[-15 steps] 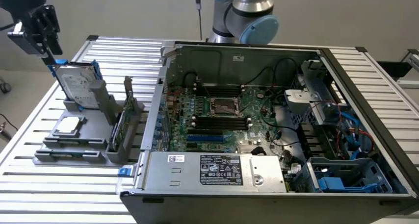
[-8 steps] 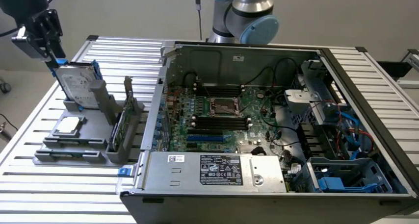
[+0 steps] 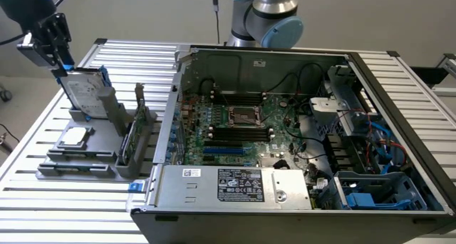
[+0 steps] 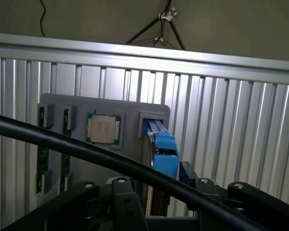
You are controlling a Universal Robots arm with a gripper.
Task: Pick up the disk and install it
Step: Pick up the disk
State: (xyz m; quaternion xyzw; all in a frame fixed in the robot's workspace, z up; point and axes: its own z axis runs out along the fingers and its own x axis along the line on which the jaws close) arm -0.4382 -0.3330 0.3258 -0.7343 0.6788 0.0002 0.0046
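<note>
End effector (image 3: 60, 61) is apart, jaws wide, nothing in them. It hangs at the far end of the tabletop (image 3: 42, 212), on the exterior view's left, right over the grey holder (image 3: 89, 166).

The disk (image 3: 84, 94) stands on edge in that holder, label face toward the exterior camera, blue rail (image 3: 104, 78) along its side. It's not flat: the long axis runs up out of the slot, leaning slightly. So the disk lies straight below me, top edge just under my fingertips. Can't tell if the tips touch it yet; from the exterior view they look level with the top corner.

In the wrist view I see the disk edge-on, with its blue rail end (image 4: 164, 153) sitting in the middle between my two fingers (image 4: 86, 199). My read: the jaws line up across its thin dimension, one flat face toward each finger.

Chip (image 3: 76, 137) lies flat in the holder beside it, green card (image 3: 132, 133) upright in another slot. The open computer case (image 3: 388, 94) is well apart, to the exterior view's right.
</note>
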